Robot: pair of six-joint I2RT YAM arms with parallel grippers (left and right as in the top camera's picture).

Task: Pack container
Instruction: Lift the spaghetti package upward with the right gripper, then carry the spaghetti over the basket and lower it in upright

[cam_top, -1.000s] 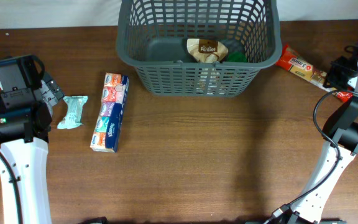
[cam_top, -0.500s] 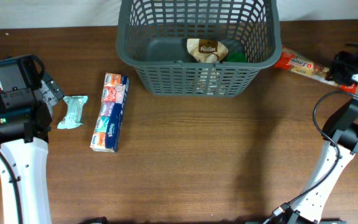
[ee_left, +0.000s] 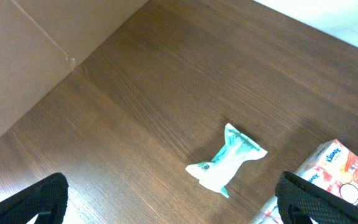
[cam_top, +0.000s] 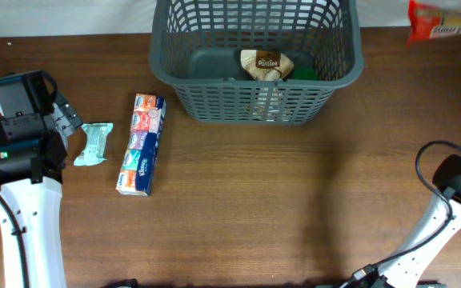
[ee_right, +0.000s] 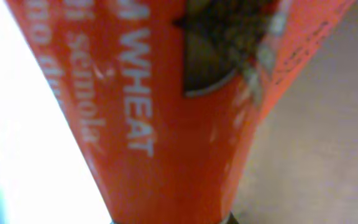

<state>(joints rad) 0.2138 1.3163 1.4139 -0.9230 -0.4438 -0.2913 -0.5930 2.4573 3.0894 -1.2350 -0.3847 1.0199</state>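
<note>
The right claw is clenched on the orange packet (ee_right: 166,124), which fills the right wrist view so fully that the claw itself stays hidden behind it; white print reading "WHEAT" runs down the wrapper. From overhead the same packet shows as a blurred orange streak at the top right corner, up and to the right of the container (cam_top: 214,88). A second ago it lay flat on the counter (cam_top: 278,208) just right of the basket's rim, and half a second ago it was still there, so it has been lifted clear since then

The left claw (ee_left: 174,202) hangs released, its two dark fingertips (ee_left: 23,202) spread wide at the bottom corners of its view, over bare wood. Ahead of it lies a mint-green wrapped packet (ee_left: 227,158), and just beyond that a Kleenex tissue pack (cam_top: 141,146), lengthways, near but apart. None of these has shifted

The dark grey lattice container stands at the far middle of the counter, holding a beige packet (cam_top: 264,64) with something green (cam_top: 304,72) beside it
</note>
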